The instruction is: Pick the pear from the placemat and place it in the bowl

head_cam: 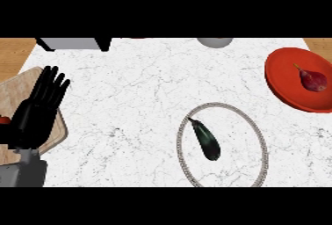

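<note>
White marble counter (pixel 142 88) filled the view from above, with wood showing at its far corners. On the left, the left hand (pixel 35 112) rested over a wooden cutting board (pixel 16 88), its fingers straight and pointing up, holding nothing. The right hand did not show. At the right edge sat a red bowl (pixel 279 83), and the dark red pear (pixel 313 80) lay inside it, stem toward the upper left. Near the middle lay an oval placemat (pixel 221 104) with a pale beaded rim; only a dark eggplant (pixel 206 140) rested on it. Judged from this, the task looked done: the pear was off the placemat and in the bowl, no hand near it, nothing left to move.
</note>
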You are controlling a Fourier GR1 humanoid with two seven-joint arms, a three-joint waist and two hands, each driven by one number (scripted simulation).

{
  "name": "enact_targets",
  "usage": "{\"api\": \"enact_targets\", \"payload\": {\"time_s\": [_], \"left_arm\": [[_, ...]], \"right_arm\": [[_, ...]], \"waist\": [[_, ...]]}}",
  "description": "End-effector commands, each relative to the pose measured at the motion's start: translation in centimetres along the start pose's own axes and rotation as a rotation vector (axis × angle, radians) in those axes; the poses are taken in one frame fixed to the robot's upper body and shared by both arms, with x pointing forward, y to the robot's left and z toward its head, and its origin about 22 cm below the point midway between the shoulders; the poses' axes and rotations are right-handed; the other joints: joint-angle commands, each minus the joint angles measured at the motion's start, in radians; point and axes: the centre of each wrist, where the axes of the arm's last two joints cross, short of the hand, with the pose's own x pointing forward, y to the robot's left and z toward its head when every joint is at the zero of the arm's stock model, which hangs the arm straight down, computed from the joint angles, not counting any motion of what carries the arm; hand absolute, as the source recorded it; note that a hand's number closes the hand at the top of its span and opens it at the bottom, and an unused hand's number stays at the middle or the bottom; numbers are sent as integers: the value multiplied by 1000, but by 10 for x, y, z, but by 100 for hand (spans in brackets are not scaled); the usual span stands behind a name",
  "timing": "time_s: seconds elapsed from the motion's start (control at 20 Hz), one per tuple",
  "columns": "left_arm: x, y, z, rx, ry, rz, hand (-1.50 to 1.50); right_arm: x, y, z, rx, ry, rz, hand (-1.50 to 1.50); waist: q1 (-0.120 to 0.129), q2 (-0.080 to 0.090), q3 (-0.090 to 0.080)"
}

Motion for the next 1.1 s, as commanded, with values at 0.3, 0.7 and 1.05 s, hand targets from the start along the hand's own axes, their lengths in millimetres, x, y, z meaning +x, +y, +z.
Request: {"api": "enact_targets", "payload": {"time_s": [0.3, 0.7, 1.05], "left_arm": [[-2, -2, 4, -28, 15, -1, 0], [-2, -3, 2, 5, -8, 0, 0], [-8, 6, 7, -5, 14, 17, 0]], "right_arm": [[4, -19, 14, -286, -85, -597, -150], [-60, -43, 26, -413, -8, -686, -150], [-97, -77, 19, -413, 15, -727, -150]], "waist": [[8, -1, 0], [-12, -9, -3], [-6, -13, -4]]}}
